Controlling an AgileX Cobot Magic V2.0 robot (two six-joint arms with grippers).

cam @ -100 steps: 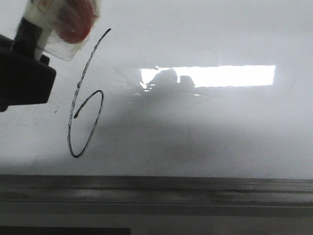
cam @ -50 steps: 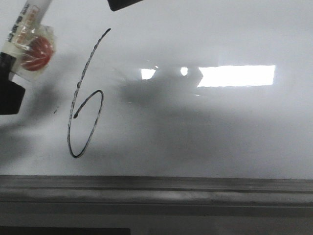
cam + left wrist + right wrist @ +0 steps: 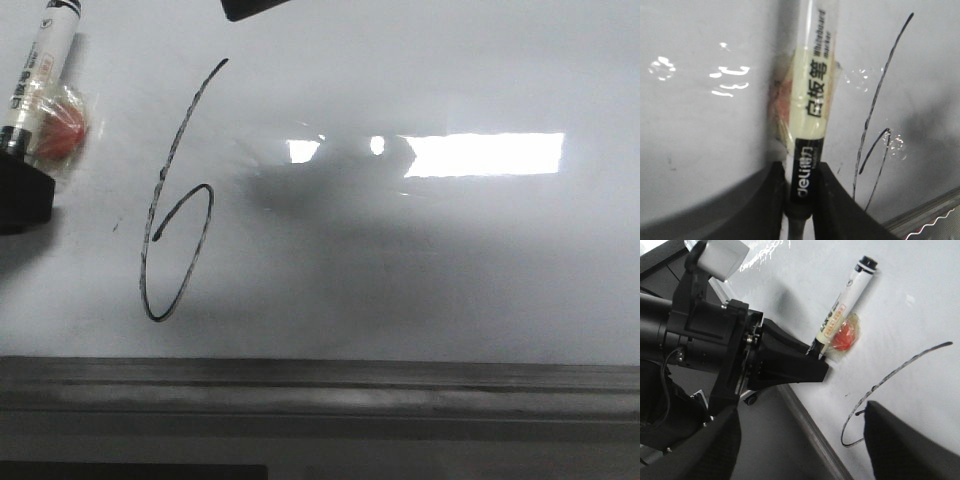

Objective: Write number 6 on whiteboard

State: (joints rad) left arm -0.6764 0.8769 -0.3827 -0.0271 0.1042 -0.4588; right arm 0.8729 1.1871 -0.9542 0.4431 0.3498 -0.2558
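The number 6 (image 3: 178,205) stands in thin black ink on the left part of the whiteboard (image 3: 420,280). My left gripper (image 3: 15,170) is off to its left, shut on a white marker (image 3: 40,60) that has a red blob taped to its side (image 3: 62,135). In the left wrist view the marker (image 3: 815,90) sits clamped in the gripper (image 3: 801,200), with the 6 (image 3: 874,102) beside it. My right gripper (image 3: 800,440) is open and empty, looking down on the left gripper (image 3: 790,365), the marker (image 3: 845,295) and part of the 6 (image 3: 890,373). Whether the marker touches the board cannot be told.
A grey metal rail (image 3: 320,390) runs along the board's near edge. A bright rectangular reflection (image 3: 480,155) lies right of the 6. A black piece of the right arm (image 3: 255,8) pokes in at the top of the front view. Grey floor (image 3: 780,450) lies beyond the rail.
My left gripper has carried the marker away from the top of the 6, out to the left edge of the front view. The black tip at the top came into view.
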